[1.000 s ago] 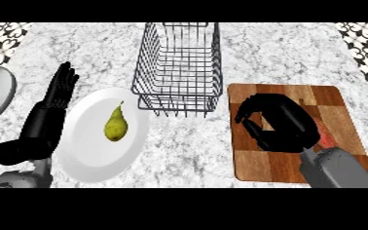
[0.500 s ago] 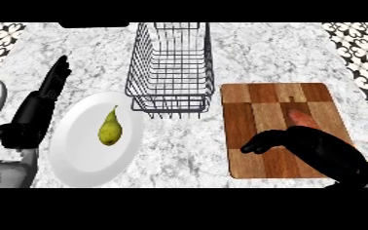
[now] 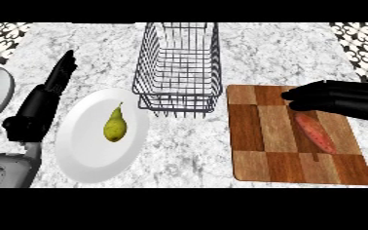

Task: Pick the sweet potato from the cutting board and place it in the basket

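Head view looks steeply down on a marble counter (image 3: 287,44), with the sweet potato (image 3: 315,133) lying flat on the wooden cutting board (image 3: 259,141), toward the board's right side and running diagonally from upper left to lower right. Nothing holds it. The wire basket (image 3: 177,68) stands just left of the board's far corner, and no sweet potato shows inside it, so the task appears to be at the reach-and-grasp step, with the carry and the drop both not yet done.

The robot's right hand (image 3: 327,97) comes in from the right edge and hangs over the far part of the board, just beyond the upper end of the sweet potato. Its fingers point left and look relaxed rather than curled; they close on nothing. Whether the hand touches the sweet potato's tip cannot be told from this angle.

The next move would seem to call for bringing that hand down over the middle of the sweet potato, fingers closing across its narrow width, before lifting it leftward over the basket's rim.

The left hand (image 3: 59,75) rests open, fingers up, at the left side beside a white plate (image 3: 86,156) that holds a pear (image 3: 114,125).
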Robot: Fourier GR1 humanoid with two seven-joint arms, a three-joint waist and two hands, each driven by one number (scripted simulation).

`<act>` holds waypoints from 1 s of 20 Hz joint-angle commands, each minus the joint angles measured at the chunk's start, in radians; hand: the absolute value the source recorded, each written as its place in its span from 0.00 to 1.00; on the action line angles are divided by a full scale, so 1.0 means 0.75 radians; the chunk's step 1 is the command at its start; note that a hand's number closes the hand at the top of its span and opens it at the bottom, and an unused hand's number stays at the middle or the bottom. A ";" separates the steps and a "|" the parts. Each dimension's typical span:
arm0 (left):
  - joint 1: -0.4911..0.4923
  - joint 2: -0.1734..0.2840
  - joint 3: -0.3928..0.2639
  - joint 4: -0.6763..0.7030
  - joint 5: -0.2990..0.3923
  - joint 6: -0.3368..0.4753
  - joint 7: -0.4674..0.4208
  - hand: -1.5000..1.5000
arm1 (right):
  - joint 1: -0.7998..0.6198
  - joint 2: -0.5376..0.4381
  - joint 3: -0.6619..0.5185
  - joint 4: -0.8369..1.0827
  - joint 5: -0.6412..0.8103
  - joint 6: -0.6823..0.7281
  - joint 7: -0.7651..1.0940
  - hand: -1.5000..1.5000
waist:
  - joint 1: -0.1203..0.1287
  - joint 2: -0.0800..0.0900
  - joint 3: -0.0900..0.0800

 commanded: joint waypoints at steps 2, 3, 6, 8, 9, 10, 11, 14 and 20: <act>-0.029 -0.007 -0.009 0.009 -0.010 -0.013 -0.001 0.50 | -0.165 -0.237 0.020 0.004 0.150 0.353 -0.059 0.00 | 0.032 0.007 0.001; -0.073 -0.007 -0.016 0.006 -0.004 -0.030 0.037 0.50 | -0.184 -0.234 0.045 0.059 0.201 0.422 -0.110 0.00 | 0.041 0.015 0.003; -0.073 0.013 0.025 -0.007 0.035 -0.071 0.043 0.50 | -0.294 -0.184 0.083 0.185 0.298 0.559 -0.180 0.00 | 0.058 0.013 0.002; -0.106 -0.026 0.018 0.083 -0.007 -0.047 0.001 0.50 | -0.292 -0.141 0.125 0.185 0.443 0.598 -0.232 0.00 | 0.028 0.013 0.003; -0.025 -0.006 0.009 -0.009 -0.018 -0.044 0.032 0.50 | -0.319 -0.127 0.130 0.213 0.458 0.623 -0.253 0.00 | 0.039 0.008 0.003; -0.098 -0.043 0.004 0.121 -0.041 -0.040 -0.042 0.50 | -0.331 -0.119 0.163 0.229 0.539 0.619 -0.290 0.00 | 0.029 0.016 0.003; -0.020 -0.032 -0.003 0.058 -0.052 -0.032 -0.051 0.50 | -0.296 -0.140 0.179 0.232 0.629 0.592 -0.336 0.00 | 0.038 0.013 0.005; -0.023 -0.057 -0.004 0.000 -0.056 -0.021 -0.005 0.50 | -0.315 -0.103 0.228 0.334 0.751 0.561 -0.437 0.00 | 0.033 0.010 0.005; -0.073 -0.044 0.043 0.033 -0.032 -0.068 0.028 0.50 | -0.296 -0.060 0.381 0.468 0.978 0.393 -0.628 0.00 | 0.029 0.012 0.005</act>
